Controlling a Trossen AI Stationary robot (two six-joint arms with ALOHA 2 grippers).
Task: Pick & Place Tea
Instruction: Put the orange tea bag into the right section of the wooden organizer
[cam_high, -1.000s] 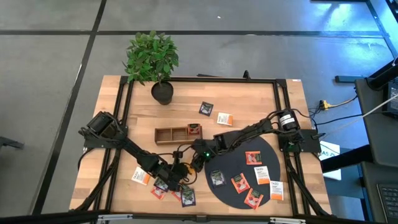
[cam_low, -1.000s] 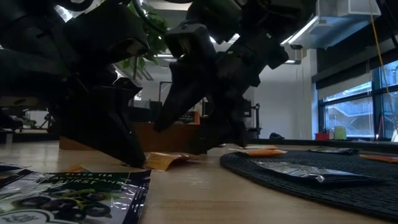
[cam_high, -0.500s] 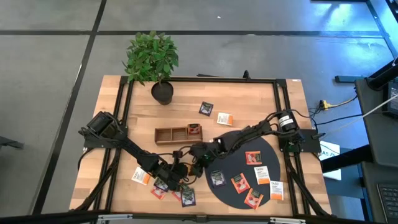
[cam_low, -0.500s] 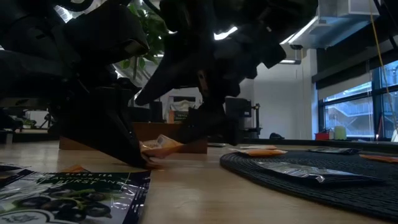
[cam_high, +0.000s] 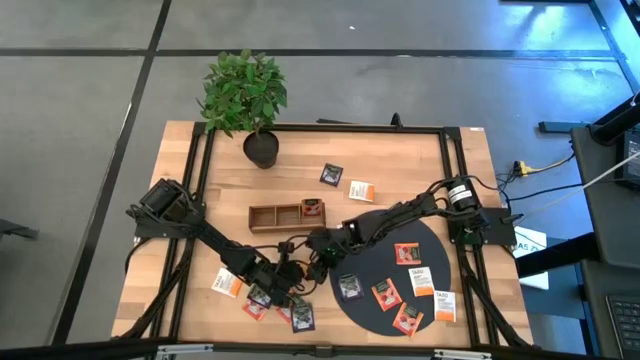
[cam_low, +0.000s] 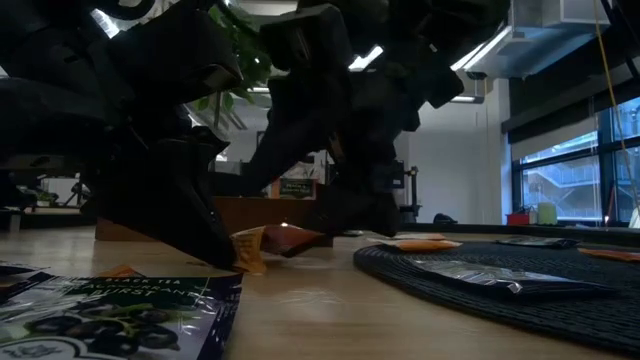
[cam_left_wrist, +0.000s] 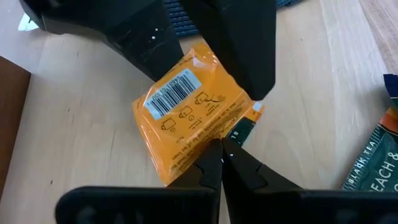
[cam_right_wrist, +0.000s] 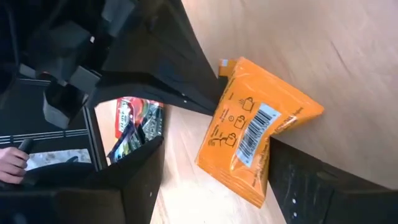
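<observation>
Two tools meet over one orange sachet

Left tool (cam_left_wrist: 222, 163) is pinched shut on the edge of an orange tea sachet (cam_left_wrist: 189, 115), its barcode side showing in the left wrist view. Seen from above, that tool (cam_high: 287, 281) sits near the front of the desk (cam_high: 400, 165), left of centre, and the sachet is tilted up off the wood rather than lying flat (the low view shows one corner lifted). Right tool (cam_right_wrist: 211, 168) stands with its fingers spread wide on either side of the same sachet (cam_right_wrist: 255, 140), one dark finger (cam_right_wrist: 140, 180) on each flank; whether they touch it cannot be told. From above, the right tool (cam_high: 312, 256) lies just beside the left one, reaching in from the round black mat (cam_high: 445, 240).

Several more sachets rest on the mat, red-orange, white and dark. Others lie on the bare wood by the left tool, including a dark blackcurrant-printed sachet (cam_low: 120, 315) close to the low camera. A brown wooden tray (cam_high: 285, 215) sits behind the tools with one red sachet in its right compartment. Two sachets lie farther back, near a potted plant (cam_high: 247, 100).
</observation>
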